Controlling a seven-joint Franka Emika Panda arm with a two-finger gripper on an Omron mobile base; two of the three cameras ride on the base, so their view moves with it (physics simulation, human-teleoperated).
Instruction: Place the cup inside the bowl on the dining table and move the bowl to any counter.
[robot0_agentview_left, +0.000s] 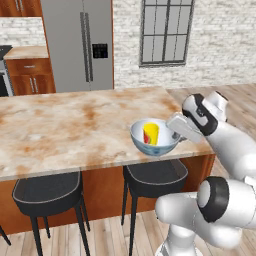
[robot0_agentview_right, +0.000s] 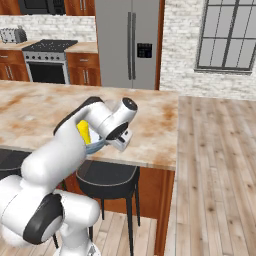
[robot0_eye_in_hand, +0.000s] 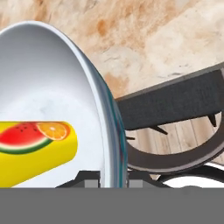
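The gripper (robot0_agentview_left: 176, 134) is closed on the right-hand rim of the bowl (robot0_agentview_left: 154, 144), just right of centre in the left base view. In the hand view, the bowl rim (robot0_eye_in_hand: 114, 131) runs down between the two dark finger tips (robot0_eye_in_hand: 87, 177) at the bottom edge, one on the white inside and one on the outside wall. The bowl is seen at the near edge of the dining table (robot0_agentview_left: 60, 125), over the table lip and above a black stool (robot0_agentview_left: 154, 177); whether its base touches the marble cannot be told.

The cup (robot0_agentview_left: 150, 133) is located inside the bowl. It is shown upright in the left base view, with its yellow wall and a red patch facing the camera. In the hand view, the cup (robot0_eye_in_hand: 37, 146) appears at the lower left, with a watermelon and orange picture on its side. In the right base view, a strip of the cup (robot0_agentview_right: 83, 132) is visible at centre left, behind the white arm.

A second stool (robot0_agentview_left: 47, 195) stands at the lower left of the left base view. A grey refrigerator (robot0_agentview_left: 80, 45) occupies the upper part of that view, and a window (robot0_agentview_left: 165, 31) is set in the brick wall at the upper right.
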